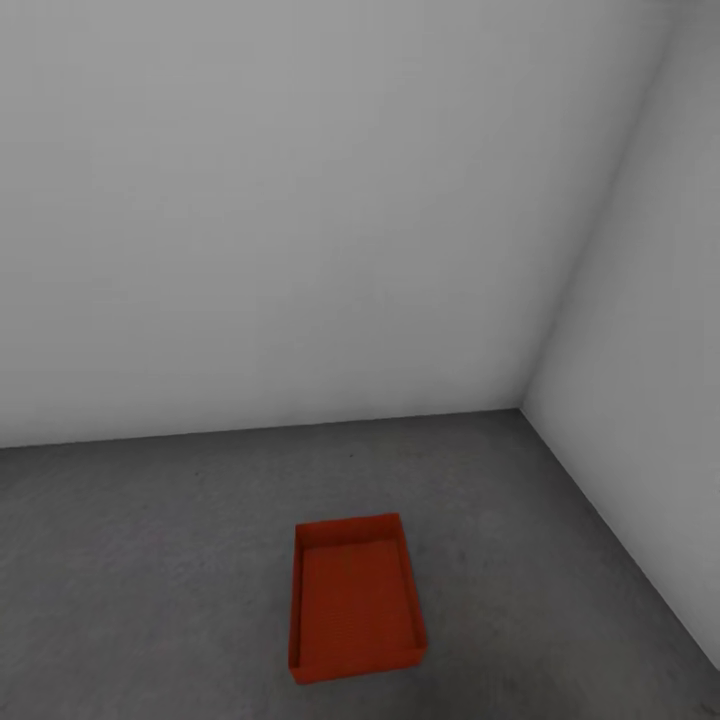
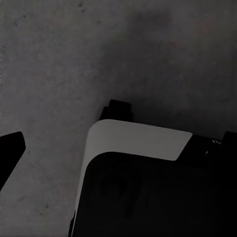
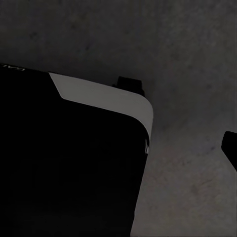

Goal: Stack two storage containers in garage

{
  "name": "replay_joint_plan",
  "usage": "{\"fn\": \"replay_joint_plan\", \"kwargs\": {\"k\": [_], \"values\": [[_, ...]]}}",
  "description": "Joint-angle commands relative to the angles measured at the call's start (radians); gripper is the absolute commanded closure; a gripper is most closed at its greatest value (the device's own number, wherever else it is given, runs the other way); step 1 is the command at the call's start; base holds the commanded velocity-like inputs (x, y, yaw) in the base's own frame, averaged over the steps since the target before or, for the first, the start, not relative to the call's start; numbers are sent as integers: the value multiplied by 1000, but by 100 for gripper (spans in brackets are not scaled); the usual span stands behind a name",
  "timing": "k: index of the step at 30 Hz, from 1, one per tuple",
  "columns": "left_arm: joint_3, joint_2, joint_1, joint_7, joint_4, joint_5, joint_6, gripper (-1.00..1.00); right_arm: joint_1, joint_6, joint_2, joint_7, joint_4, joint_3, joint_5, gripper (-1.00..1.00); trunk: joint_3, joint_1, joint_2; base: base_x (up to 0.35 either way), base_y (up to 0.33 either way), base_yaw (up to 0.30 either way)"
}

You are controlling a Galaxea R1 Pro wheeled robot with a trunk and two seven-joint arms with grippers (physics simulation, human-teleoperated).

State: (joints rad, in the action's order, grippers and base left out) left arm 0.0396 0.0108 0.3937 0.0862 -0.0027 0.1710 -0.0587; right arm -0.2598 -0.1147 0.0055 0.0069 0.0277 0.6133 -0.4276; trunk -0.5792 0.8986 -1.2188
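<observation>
A red-orange open-topped storage container [image 1: 355, 598] stands flat on the grey speckled concrete floor [image 1: 150, 560] of the garage, near the corner of two white walls. It is empty inside. In the left wrist view, my left gripper [image 2: 121, 140] hangs over the concrete with one dark fingertip [image 2: 11, 150] at the picture's edge and nothing between the fingers. In the right wrist view, my right gripper [image 3: 118, 106] likewise shows a dark fingertip [image 3: 230, 148] at the edge and holds nothing. Both hang beside my own body, away from the container.
A plain white wall [image 1: 300, 220] runs behind the container and a second white wall [image 1: 650, 350] closes the right side. My black-and-white base [image 2: 143, 187] sits under the left gripper, and the base [image 3: 69, 163] also shows under the right one.
</observation>
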Motion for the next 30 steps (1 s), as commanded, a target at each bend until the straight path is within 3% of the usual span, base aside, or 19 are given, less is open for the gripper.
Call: {"fn": "replay_joint_plan", "kwargs": {"k": [1, 22, 30], "values": [[4, 0, 0, 2, 0, 5, -4, -100, -1, -5, 1, 1, 3, 8, -8, -100, 2, -4, 7, 0, 0, 0], [3, 1, 0, 0, 0, 7, -3, -100, -1, -7, 2, -2, 3, 8, -13, -100, 94, -84, 154, 0, 0, 0], [5, 3, 0, 1, 0, 7, 1, -100, -1, -7, 2, -2, 3, 8, -13, -100, 106, -84, 154, 0, 0, 0]]}}
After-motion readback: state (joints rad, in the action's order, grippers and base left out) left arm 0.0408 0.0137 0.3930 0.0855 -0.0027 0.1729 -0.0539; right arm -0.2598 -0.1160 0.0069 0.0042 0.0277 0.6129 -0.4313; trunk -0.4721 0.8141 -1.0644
